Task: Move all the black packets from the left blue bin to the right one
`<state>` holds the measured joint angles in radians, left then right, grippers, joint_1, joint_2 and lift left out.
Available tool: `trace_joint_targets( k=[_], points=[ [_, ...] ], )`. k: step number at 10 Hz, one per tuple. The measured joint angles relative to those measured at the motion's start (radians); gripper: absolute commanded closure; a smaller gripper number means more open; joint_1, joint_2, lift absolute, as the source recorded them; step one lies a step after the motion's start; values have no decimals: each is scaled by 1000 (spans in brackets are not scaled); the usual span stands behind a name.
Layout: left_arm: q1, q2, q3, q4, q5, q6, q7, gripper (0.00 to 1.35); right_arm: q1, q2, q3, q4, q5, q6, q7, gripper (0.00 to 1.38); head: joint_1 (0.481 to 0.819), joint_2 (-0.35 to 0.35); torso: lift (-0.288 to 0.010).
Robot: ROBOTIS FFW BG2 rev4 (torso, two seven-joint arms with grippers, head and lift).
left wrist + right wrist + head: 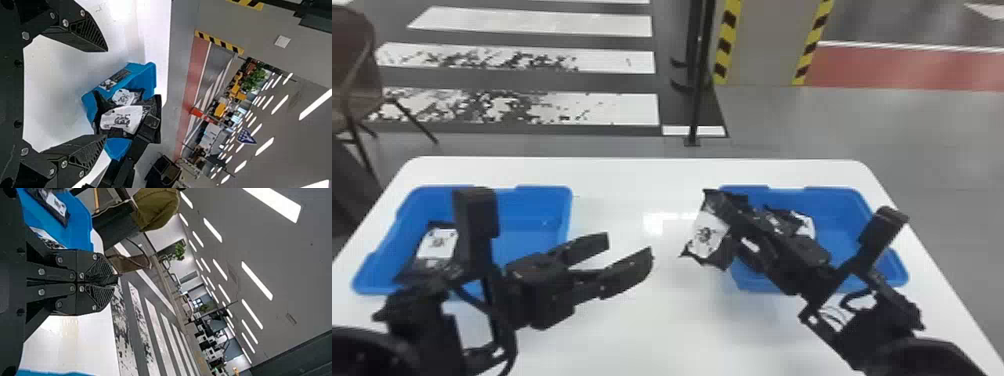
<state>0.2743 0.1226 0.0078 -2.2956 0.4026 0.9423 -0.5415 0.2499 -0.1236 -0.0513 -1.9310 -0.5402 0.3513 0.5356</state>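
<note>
Over table (642, 320), left hand (629, 247) wide open, empty, right hand (721, 201) closed, seemingly on packet (706, 237)

In the head view, the left arm (432, 320) is slanting in from 8 o'clock, its left gripper (629, 248) pointing toward 2 with fingers (627, 272) spread apart, while the right arm (872, 315) is slanting in from 4, its right gripper (719, 201) angling toward 10 with fingers (98, 268) pressed together.

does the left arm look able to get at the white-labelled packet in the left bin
Probably yes: the left gripper is open and empty, and the left bin has no lid, but it points away from the packet, so likely must turn
</note>
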Motion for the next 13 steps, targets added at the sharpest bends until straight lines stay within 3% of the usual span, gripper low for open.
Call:
trace_joint_targets(
  k=[3,6,7,8,9,10,13],
  points=[
    [194,-26,160,-135,12,-63,12,256,-111,-33,-95,146,93,-22,-14,1279,695,-99,-140],
    [250,-40,250,-178,9,-66,13,256,-209,-42,-205,290,218,-44,-47,1222,695,-150,-140],
    [251,-41,264,-184,9,-70,14,256,-234,-42,-230,336,255,-47,-59,960,695,-172,-140],
    [251,-43,277,-186,9,-74,14,257,-245,-42,-240,362,271,-47,-69,582,695,-182,-140],
    [251,-43,286,-189,9,-76,14,257,-242,-42,-241,365,275,-48,-70,300,695,-179,-140],
    [250,-43,291,-191,8,-78,15,257,-217,-37,-242,339,279,-55,-74,114,695,-175,-140],
    [222,-44,314,-192,-26,-56,31,259,-5,12,-242,95,329,-147,-122,116,695,-145,-140]
  ],
)
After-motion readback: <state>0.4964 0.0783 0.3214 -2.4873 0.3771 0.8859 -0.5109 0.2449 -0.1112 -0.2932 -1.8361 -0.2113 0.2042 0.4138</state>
